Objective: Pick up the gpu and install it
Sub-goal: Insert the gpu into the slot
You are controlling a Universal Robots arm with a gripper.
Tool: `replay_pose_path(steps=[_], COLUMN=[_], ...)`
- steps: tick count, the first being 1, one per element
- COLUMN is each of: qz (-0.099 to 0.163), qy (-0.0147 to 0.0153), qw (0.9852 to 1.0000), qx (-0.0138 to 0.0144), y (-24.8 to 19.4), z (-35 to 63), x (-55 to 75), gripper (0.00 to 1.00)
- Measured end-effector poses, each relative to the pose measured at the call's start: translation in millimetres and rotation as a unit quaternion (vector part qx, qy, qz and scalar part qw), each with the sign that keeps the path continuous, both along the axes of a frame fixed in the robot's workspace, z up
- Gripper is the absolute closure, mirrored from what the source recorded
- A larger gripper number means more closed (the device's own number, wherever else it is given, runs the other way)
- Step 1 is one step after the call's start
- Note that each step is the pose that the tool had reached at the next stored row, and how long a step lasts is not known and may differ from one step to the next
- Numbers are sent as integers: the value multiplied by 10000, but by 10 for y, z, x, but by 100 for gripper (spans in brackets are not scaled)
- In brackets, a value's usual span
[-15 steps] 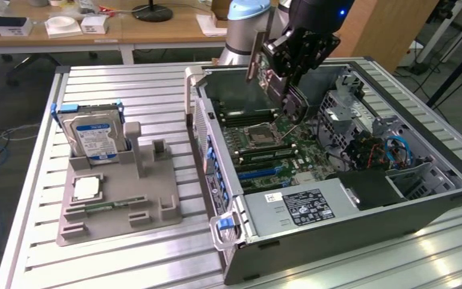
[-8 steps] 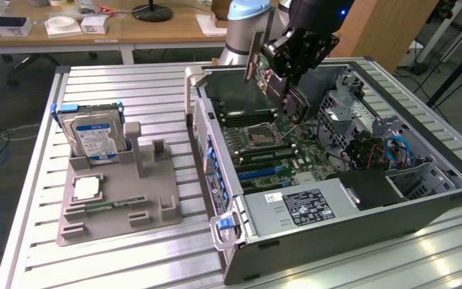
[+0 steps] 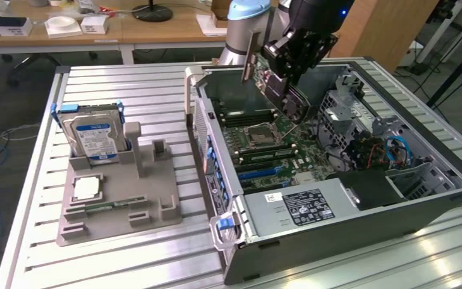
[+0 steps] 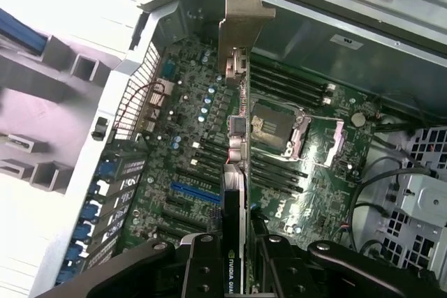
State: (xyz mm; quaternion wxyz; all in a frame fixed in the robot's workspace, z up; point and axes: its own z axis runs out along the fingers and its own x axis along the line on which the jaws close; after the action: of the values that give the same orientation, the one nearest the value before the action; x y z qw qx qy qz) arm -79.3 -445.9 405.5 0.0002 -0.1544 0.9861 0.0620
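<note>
1. The black pincer point(image 3: 293, 59) on the robot arm is opening around the gpu point(image 3: 284, 96). The gpu is a thin flat dark card with a black block on one side and a silver metal end plate.
2. The card hangs tilted in the air, up over the open side of the big dark grey computer box point(image 3: 351, 235).
3. In the wrist view I see the card edge-on between the two black fingers point(image 4: 202, 270). Its silver end plate point(image 4: 244, 26) is at the far end from them.
4. Under the card lies the green circuit board point(image 3: 283, 150) with a square silver chip socket point(image 3: 259, 137) on it.
5. On the exterior view's left, well apart from the box, a grey plastic stand point(image 3: 118, 211) sits on the slatted metal table point(image 3: 135, 265).
6. A silver hard drive with a blue and white label point(image 3: 94, 135) stands upright in the stand. A small square silver chip point(image 3: 86, 188) lies flat on it.
</note>
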Motion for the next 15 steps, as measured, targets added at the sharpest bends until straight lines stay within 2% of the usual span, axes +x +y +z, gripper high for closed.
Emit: replay_pose_path(steps=[8,15], qz=[262,500], qy=[0,0], qw=[9997,9987], qx=[0,0], y=[0,0], z=[0,0], x=[0,0], gripper=[74,74])
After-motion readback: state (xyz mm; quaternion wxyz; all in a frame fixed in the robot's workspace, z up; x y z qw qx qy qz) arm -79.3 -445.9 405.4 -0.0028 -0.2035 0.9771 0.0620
